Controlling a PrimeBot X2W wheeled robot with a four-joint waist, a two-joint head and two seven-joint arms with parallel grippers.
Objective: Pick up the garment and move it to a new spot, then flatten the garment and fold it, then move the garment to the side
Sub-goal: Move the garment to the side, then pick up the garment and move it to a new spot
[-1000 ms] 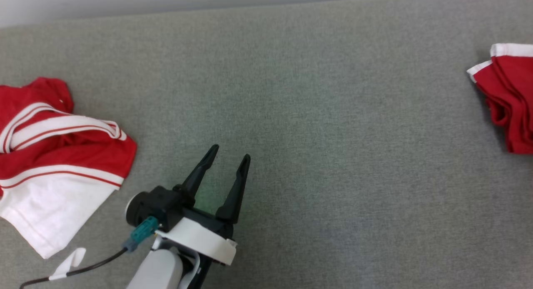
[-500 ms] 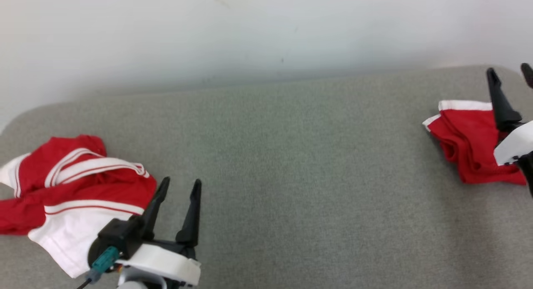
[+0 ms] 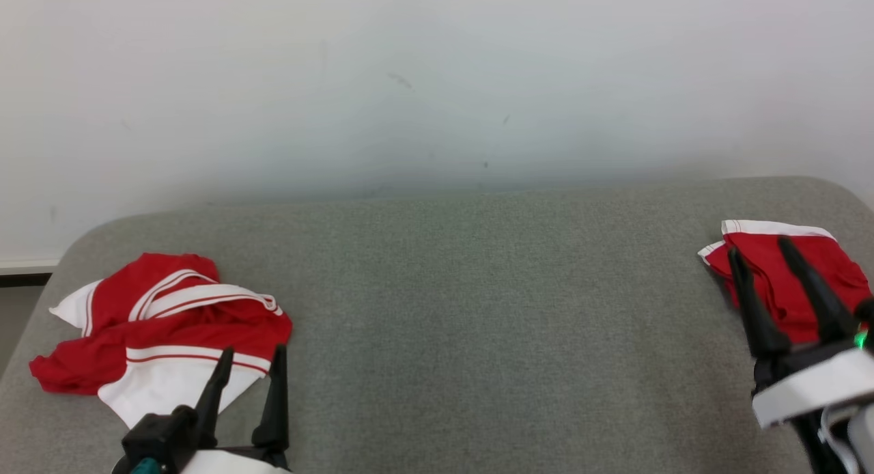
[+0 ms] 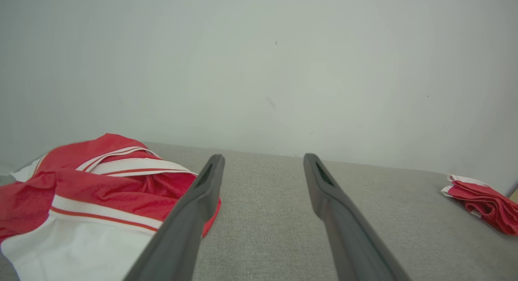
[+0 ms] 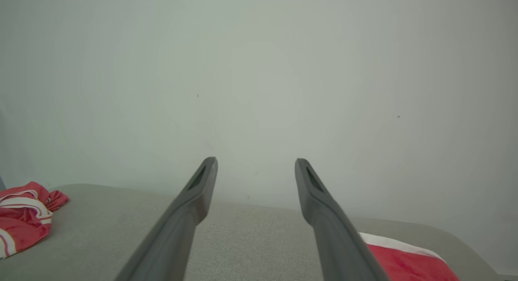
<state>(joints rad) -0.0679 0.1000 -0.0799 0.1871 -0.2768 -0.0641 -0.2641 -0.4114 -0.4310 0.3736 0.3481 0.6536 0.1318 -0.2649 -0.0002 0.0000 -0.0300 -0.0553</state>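
Far left of the grey padded surface (image 3: 478,310): crumpled garment (image 3: 164,330), red with white bands and a white panel, bunched over itself near the left edge, well apart from everything but the cushion beneath. Reads as neither flattened nor folded, so probably the piece awaiting pickup. Just to its right and nearer the robot: left gripper (image 3: 252,353), fingers aimed toward the pale wall (image 3: 437,85), jaws spread wide with nothing between them. In the left wrist view, one finger crossing in front of the red hem, though cannot tell whether touching. Seems poised close and wide so that a pinch on the near edge needs only a short reach. Then a long open stretch of grey in the middle, likely the sensible spot for spreading and folding. Far right, by the rounded corner: folded garment (image 3: 829,269), a compact red stack with a white edge toward the wall, apparently put out there to keep clear of the working area. In front of it: right gripper (image 3: 759,247), jaws likewise apart and gripping nothing, pointed at the wall over the cloth rather than closed on it, which suits a piece already dealt with.
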